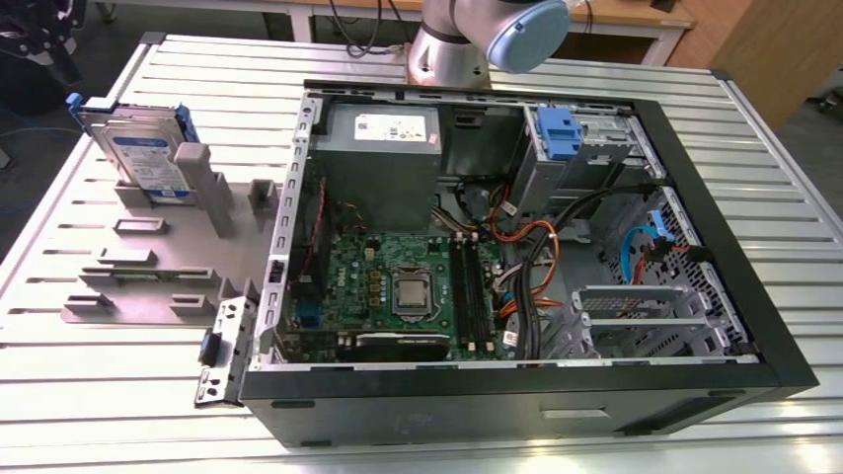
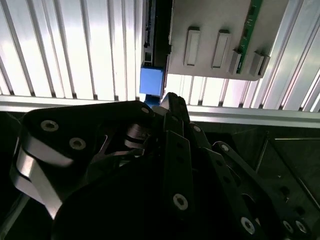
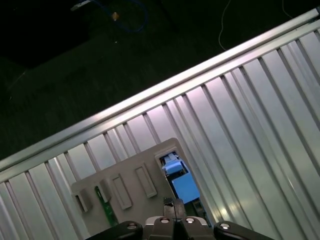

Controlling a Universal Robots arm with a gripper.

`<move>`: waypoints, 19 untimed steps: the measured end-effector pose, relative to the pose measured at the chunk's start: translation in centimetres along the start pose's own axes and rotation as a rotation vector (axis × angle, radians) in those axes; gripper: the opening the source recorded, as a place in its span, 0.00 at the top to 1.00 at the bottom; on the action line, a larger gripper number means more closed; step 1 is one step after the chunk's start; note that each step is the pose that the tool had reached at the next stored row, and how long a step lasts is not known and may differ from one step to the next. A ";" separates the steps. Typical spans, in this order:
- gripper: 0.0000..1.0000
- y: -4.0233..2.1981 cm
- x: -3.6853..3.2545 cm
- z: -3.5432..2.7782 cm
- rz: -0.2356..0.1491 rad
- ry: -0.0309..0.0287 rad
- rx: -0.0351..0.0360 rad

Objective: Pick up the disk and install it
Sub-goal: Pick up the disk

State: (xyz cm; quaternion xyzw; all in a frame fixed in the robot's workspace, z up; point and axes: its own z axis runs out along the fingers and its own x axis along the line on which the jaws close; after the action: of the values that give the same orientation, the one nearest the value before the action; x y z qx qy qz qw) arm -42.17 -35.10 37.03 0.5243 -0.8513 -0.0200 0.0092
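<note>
The flat silver hard drive with blue plastic rails (image 1: 138, 153) stands on edge in a grey slotted holder (image 1: 197, 188) on the ribbed aluminium surface (image 1: 118, 395), apart from the open black computer case (image 1: 527, 400). The black claw (image 3: 172, 204) hangs near the drive's blue end, seemingly pressed together.

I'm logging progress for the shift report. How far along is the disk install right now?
Nothing looks done yet: the disk stands upright in the grey holder on the table, outside the computer case. In hand: nothing. In the first wrist view the gripper hangs close to the disk's blue end tab, jaws shut and empty. Left: both the pick-up and the install.
</note>
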 end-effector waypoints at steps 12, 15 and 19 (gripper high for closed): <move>0.89 -0.01 -0.01 0.00 -0.079 0.0035 -0.0004; 0.89 -0.01 -0.01 0.00 -0.100 0.0044 -0.0005; 0.89 -0.01 -0.01 0.00 -0.139 0.0062 -0.0007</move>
State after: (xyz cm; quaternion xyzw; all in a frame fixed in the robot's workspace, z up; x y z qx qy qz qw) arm -42.16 -35.10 37.03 0.5823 -0.8127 -0.0193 0.0106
